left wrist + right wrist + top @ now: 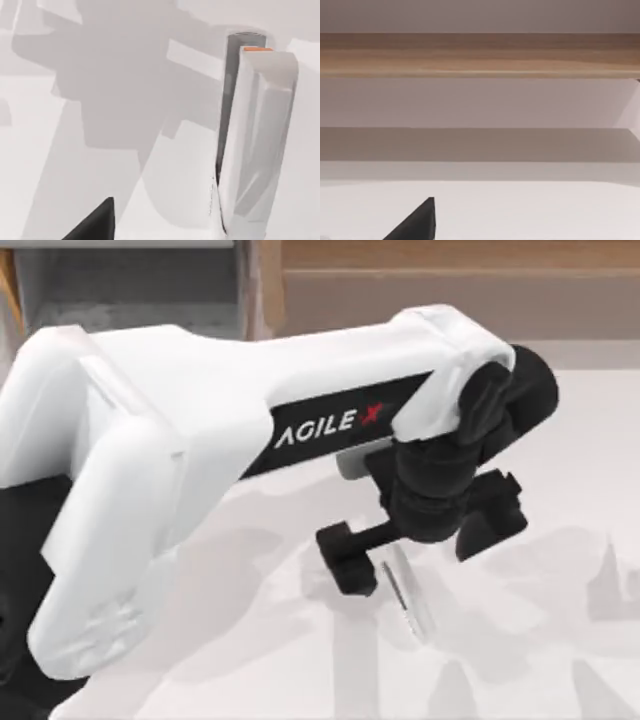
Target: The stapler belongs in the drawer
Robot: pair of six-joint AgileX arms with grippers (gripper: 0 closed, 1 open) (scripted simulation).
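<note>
A: Where's the left claw (pixel 415 565)?
B: Over the middle of the white tabletop (pixel 560 660), its dark fingers (pixel 345 558) spread wide, pinching nothing.
A: And the stapler (pixel 408 602)?
B: On the tabletop between those fingers, untouched; the left wrist view has it (pixel 257 145) close up, pale with a dark strip.
A: The drawer (pixel 130 290)?
B: At the far left corner, grey inside, next to a brown wooden shelf (pixel 450 280)

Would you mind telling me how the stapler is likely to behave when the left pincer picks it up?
The stapler looks rigid and moulded, so it should probably keep its shape. Its pale casing seems smooth, so it might slip. Lying long and narrow on the table below the left pincer, it may pivot if nudged off-centre.
</note>
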